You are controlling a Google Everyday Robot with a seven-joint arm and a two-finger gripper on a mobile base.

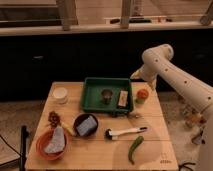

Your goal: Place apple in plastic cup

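Observation:
The apple (pixel 143 94), small and orange-red with a greenish lower side, sits on the wooden table (pixel 95 150) just right of the green tray (pixel 90 97). The white plastic cup (pixel 60 95) stands upright at the table's far left, left of the tray. My gripper (pixel 135 75) hangs at the end of the white arm (pixel 172 75), above the tray's back right corner, a little above and left of the apple. It holds nothing that I can see.
The tray holds a small metal cup (pixel 106 95) and a tan block (pixel 122 98). In front lie a dark bowl with a blue cloth (pixel 85 125), an orange bowl (pixel 50 144), a dark-red cluster (pixel 54 118), a white-handled brush (pixel 124 132) and a long green vegetable (pixel 134 148).

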